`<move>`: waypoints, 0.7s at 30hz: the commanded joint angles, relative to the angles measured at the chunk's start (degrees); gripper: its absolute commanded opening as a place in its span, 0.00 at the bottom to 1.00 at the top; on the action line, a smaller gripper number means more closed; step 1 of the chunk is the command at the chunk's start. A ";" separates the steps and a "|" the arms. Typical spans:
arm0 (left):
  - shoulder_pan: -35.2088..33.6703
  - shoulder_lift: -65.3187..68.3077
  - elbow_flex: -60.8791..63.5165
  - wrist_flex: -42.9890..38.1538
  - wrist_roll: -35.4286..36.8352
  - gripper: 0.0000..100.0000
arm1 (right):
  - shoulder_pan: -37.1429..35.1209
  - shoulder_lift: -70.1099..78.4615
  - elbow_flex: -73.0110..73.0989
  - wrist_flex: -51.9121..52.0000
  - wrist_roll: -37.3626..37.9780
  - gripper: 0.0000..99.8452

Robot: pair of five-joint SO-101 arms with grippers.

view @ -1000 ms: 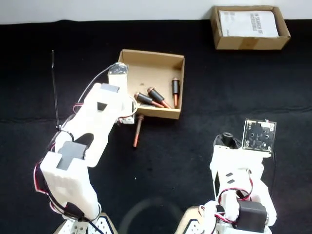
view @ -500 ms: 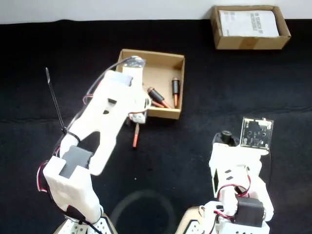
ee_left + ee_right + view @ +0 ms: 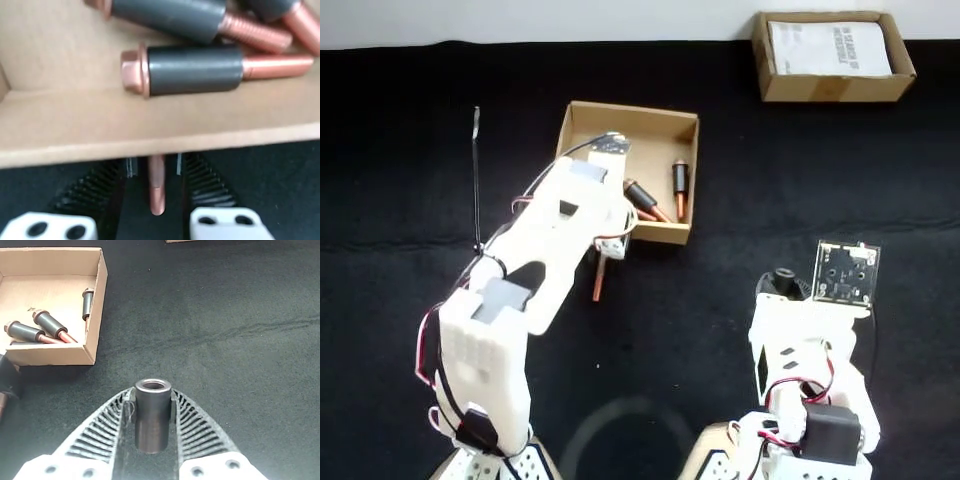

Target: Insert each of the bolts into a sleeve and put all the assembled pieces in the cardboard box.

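Right now I'm on the pick-up of the last loose bolt (image 3: pixel 156 192), which lies on the black table (image 3: pixel 700 330) just outside the near wall of the cardboard box (image 3: pixel 620 112). I have the left claw (image 3: pixel 155 165) low over it, one finger on each side of the shank. I see a thin dark gap on both sides, so I judge the claw is open around the bolt and not yet pinching it. From above, the bolt (image 3: pixel 599 281) pokes out from under the left arm, one end close against the box wall.

The right claw (image 3: pixel 152 399) is closed on a dark sleeve (image 3: pixel 152 420), which it holds upright with the bore facing up, well apart from the box on the right side of the table. Four assembled pieces (image 3: pixel 31 333) already lie inside the box.

So I judge the task is nearly done, with one pair left to join. The next move calls for closing the left claw squarely on the shank. Then I lift clear of the wall without snagging the cardboard and carry the bolt across to the sleeve. The hard part is lining the bolt's tip up with that small bore. A crooked grip now would make the insertion hard, so I want the pinch centred and firm.
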 commanded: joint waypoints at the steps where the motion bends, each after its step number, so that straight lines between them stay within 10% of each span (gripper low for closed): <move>1: -1.10 3.65 -4.88 -0.62 -0.09 0.11 | 0.48 -0.13 -0.22 -1.10 0.53 0.01; 21: 10.15 -29.32 -29.32 21.71 -0.09 0.01 | -6.29 -0.48 6.37 -19.65 0.09 0.01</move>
